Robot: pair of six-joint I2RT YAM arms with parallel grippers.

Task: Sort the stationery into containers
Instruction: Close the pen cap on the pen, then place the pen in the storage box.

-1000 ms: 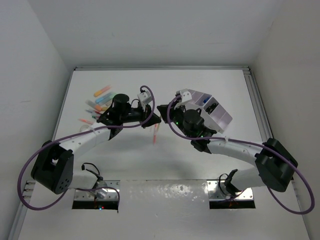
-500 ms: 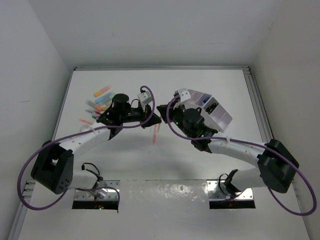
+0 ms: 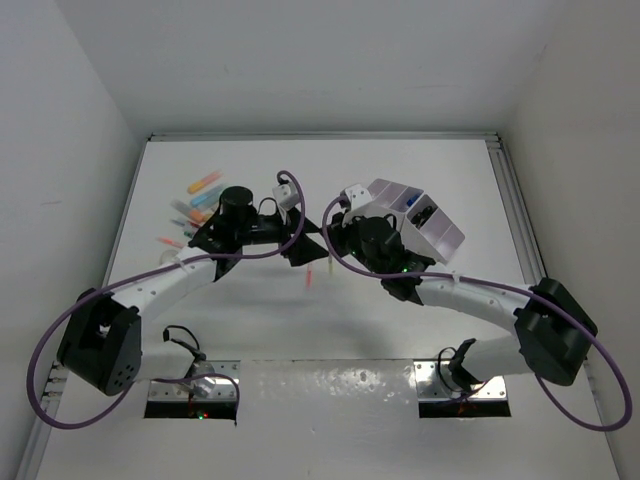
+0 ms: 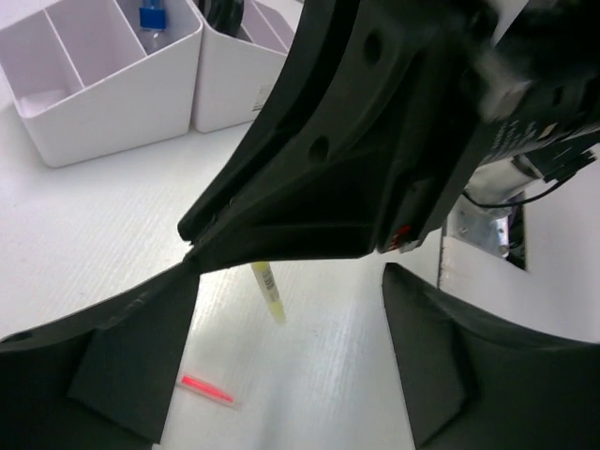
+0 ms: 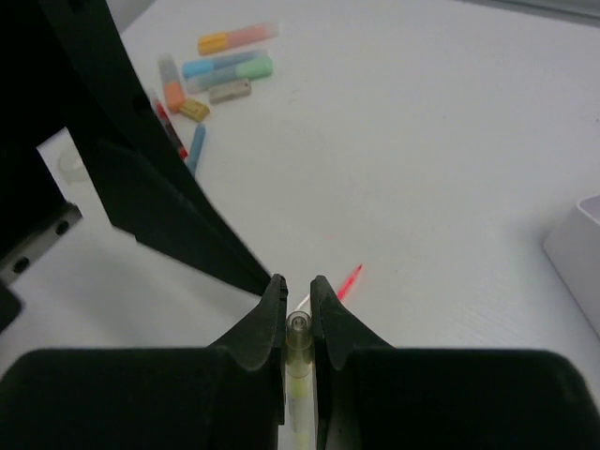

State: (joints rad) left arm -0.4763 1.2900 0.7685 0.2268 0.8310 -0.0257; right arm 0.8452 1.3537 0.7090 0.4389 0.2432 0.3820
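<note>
In right gripper point(image 5: 297, 286) | pale-yellow marker point(image 5: 298, 375), translucent end | red pen point(image 5: 348, 281) blurred

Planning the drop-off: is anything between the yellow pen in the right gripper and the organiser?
Nothing visible does. The left wrist view shows bare table between the yellow pen, clamped in the right gripper, and the organiser. The open left gripper sits on the pen's far side from it, and the red pen is off that path.

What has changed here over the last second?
The left gripper opened and let go of the yellow pen; the red pen still lies on the table. The right gripper stays shut on the yellow pen. Marker pile and organiser unchanged.
</note>
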